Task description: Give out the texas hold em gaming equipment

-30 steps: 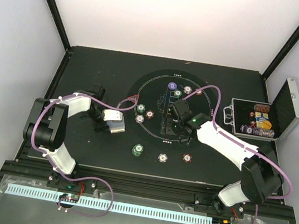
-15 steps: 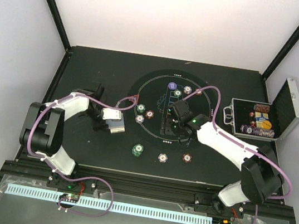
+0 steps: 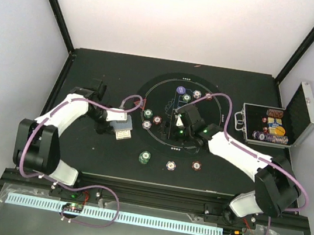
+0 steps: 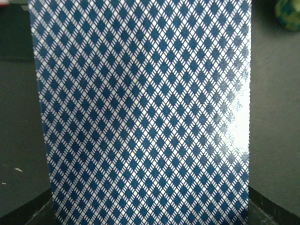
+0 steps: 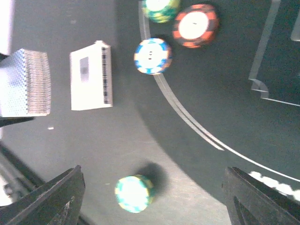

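**Deal pending:** A round black mat [image 3: 161,148] fills the table's centre. At centre-left of the overhead frame, just off the mat's left rim, the left gripper [image 3: 119,125] is clamped on a deck of blue-backed cards [image 4: 140,112]. The deck's long axis appears to run out along the fingers, pointing lower right. The right gripper [image 3: 175,125] hovers over the mat's middle, jaws spread and empty, with the deck to its left. The left arm is plainly nearer the cards. A green chip [image 3: 144,157] lies at lower centre.
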